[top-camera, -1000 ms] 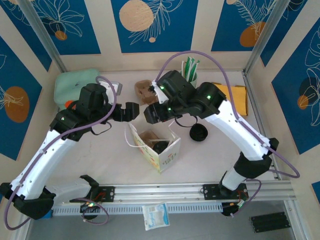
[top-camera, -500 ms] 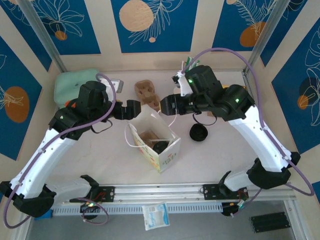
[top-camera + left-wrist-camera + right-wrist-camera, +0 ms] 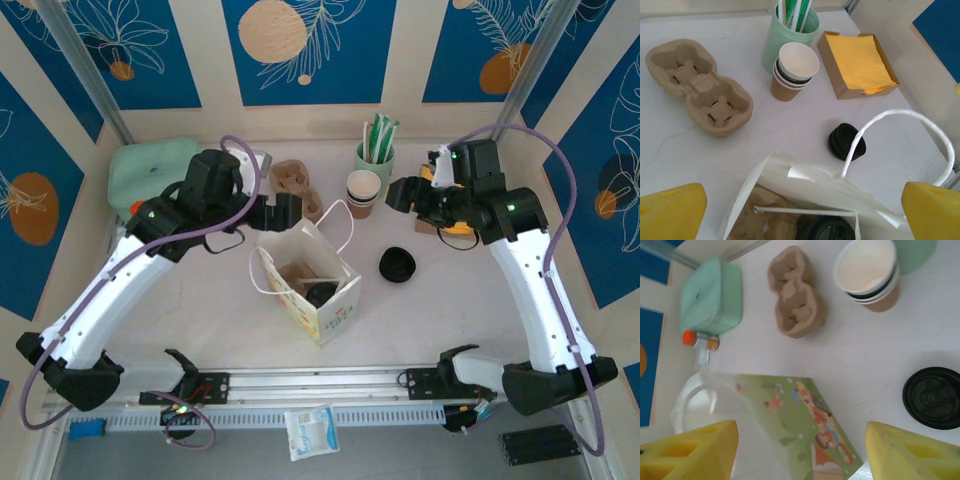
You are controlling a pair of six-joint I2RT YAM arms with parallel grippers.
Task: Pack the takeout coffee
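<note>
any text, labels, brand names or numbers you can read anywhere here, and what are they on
None: no word or number is legible.
paper bag: a coloured cartoon picture is printed on its side, with no letters readable.
white and blue packet by the near rail: print too small to read.
orange-capped bottle: label too blurred to read.

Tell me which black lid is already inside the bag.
The bagged lid, low inside the white paper bag next to a pulp carrier. The loose lid sits on the table to the bag's right, outside it.
</note>
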